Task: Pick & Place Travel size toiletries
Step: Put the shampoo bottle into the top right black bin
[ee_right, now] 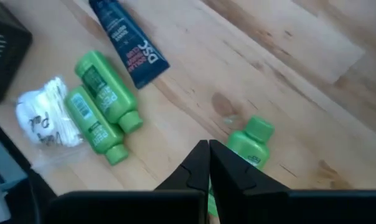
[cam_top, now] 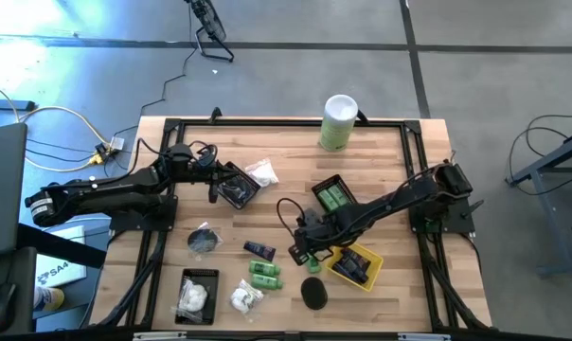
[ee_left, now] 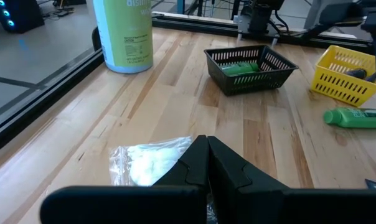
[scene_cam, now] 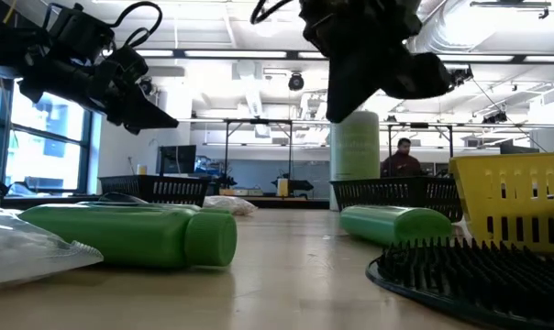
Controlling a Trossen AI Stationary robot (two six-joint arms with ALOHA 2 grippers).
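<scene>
**Right gripper shut above a loose green bottle, nothing held**

Right gripper (ee_right: pixel 208 163): fingers pressed together, empty, hovering over green bottle (ee_right: pixel 249 147), which lies on the table (cam_top: pixel 400 161) beside the yellow basket (cam_top: pixel 369 277). Judged step: pick attempt on this bottle, not yet gripped. Next move calls for spreading the fingers, dropping to straddle the bottle's body, then closing.

Two more green bottles (ee_right: pixel 103 107) and navy tube (ee_right: pixel 128 40) lie nearby; white packet (ee_right: pixel 42 118) just beside them. Black basket (cam_top: pixel 334 197) already has green bottles.

Left gripper (ee_left: pixel 207 163) pressed shut, empty, waiting near another white packet (ee_left: pixel 152 163).
</scene>
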